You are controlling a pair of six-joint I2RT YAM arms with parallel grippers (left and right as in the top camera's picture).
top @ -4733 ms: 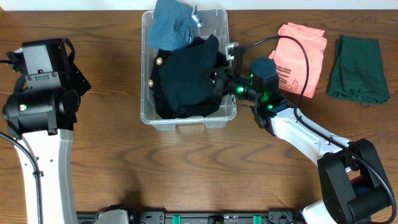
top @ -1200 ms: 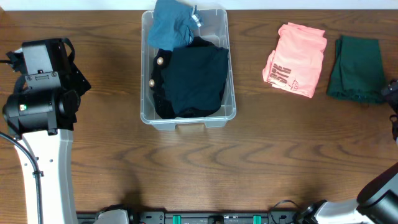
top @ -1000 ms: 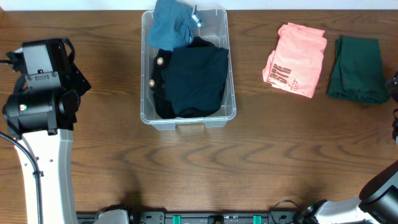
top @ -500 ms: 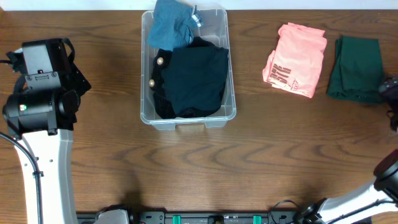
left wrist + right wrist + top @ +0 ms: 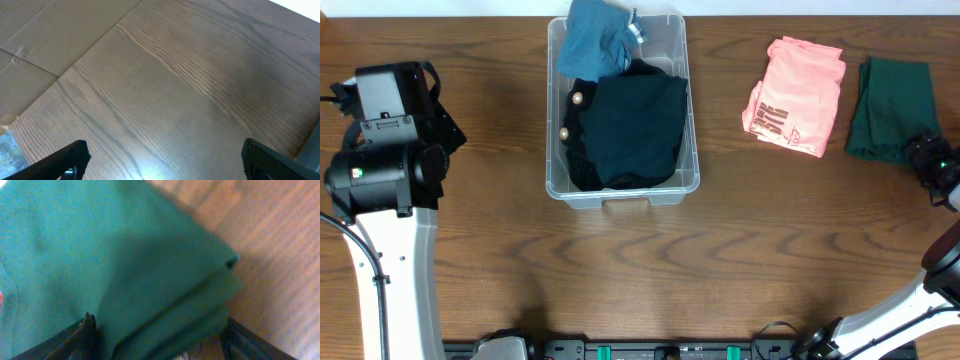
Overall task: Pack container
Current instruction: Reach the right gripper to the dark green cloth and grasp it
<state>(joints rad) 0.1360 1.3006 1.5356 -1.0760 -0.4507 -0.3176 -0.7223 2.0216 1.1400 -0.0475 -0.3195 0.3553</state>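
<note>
While the container (image 5: 552,120) at 12 o'clock on the desk (image 5: 650,270) holds a blue garment (image 5: 595,40) and a navy garment (image 5: 635,125), the pink shirt (image 5: 795,95) and green garment (image 5: 892,105) at 2 o'clock lie unpacked. Right jaws gape over the green garment; left jaws gape, empty.

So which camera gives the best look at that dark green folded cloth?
The overhead view: the whole green cloth shows, lying folded on the table right of the pink cloth. The right wrist view shows only a blurry close-up of its folded edge; the left wrist view shows none of it.
</note>
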